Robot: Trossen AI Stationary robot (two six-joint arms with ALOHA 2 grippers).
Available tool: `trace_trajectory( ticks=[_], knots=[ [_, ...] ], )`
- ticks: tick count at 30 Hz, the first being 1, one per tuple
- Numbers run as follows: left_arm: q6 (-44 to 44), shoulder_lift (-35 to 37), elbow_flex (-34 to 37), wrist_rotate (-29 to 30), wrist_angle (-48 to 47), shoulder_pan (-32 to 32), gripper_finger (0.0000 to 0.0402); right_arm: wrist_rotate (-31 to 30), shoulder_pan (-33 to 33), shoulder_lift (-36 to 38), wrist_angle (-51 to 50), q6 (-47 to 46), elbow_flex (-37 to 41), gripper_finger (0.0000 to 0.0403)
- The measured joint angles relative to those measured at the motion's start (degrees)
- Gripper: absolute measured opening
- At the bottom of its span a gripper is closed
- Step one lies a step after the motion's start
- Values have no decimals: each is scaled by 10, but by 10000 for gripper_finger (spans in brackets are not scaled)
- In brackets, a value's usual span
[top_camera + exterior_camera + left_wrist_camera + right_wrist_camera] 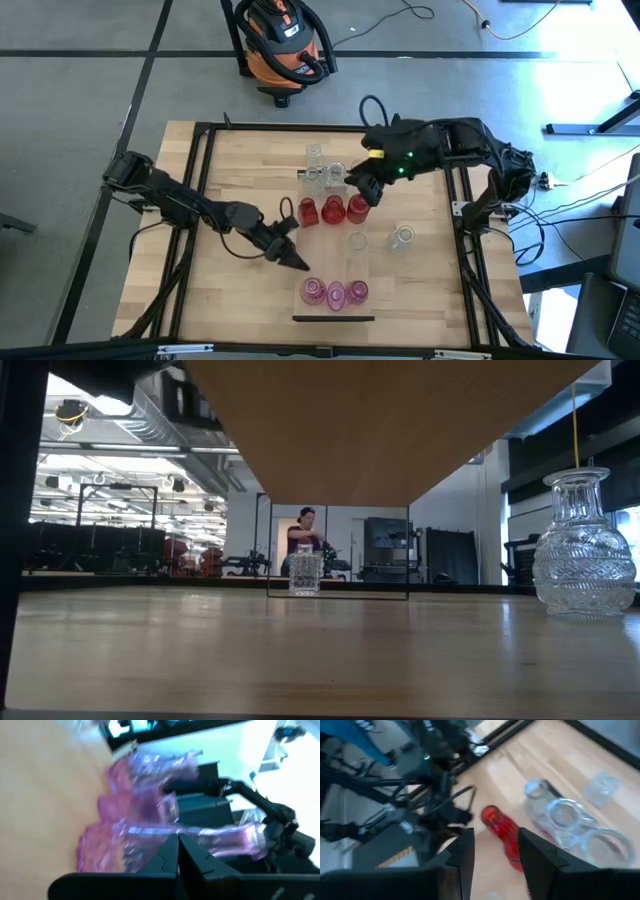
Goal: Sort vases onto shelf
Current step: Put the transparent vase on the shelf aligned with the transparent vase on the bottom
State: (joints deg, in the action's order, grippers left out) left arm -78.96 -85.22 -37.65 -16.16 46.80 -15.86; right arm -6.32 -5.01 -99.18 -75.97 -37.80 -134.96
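You were dealing with small glass vases: light, rigid, slick and breakable, so in my judgement the narrow neck was the place to take hold, with a gentle squeeze and a straight lift.

On the counter (240,170) the vases stood in rows by colour: clear vases (322,175) at the far end, red vases (333,211) in the middle, pink vases (335,292) nearest the front edge. Two more clear ones stood between the red and pink rows.

Your right end effector (362,190) sat at the right end of the red row, fingers partly apart. In the right wrist view a red vase (501,831) lay between the fingers (536,854); they were not gripping it.

Your left end effector (296,262) was closed and empty, just beside the pink row.
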Motion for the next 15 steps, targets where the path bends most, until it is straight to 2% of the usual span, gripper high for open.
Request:
trace_trajectory(
  ticks=[3, 5, 9, 12, 15],
  knots=[
    [16, 38, 0, 16, -19, 15, 0, 8, 5, 8, -15, 14, 1, 131],
    [40, 79, 0, 37, -57, 26, 0, -51, -11, 28, -29, 21, 1, 131],
    [101, 197, 0, 114, -203, 49, 0, -219, -61, 87, -55, 22, 0, 131],
    [141, 281, 0, 180, -286, 64, 0, -294, -84, 127, -86, 17, 0, 131],
    [171, 349, 0, 220, -323, 86, 0, -342, -103, 164, -130, -13, 0, 131]
  ],
)
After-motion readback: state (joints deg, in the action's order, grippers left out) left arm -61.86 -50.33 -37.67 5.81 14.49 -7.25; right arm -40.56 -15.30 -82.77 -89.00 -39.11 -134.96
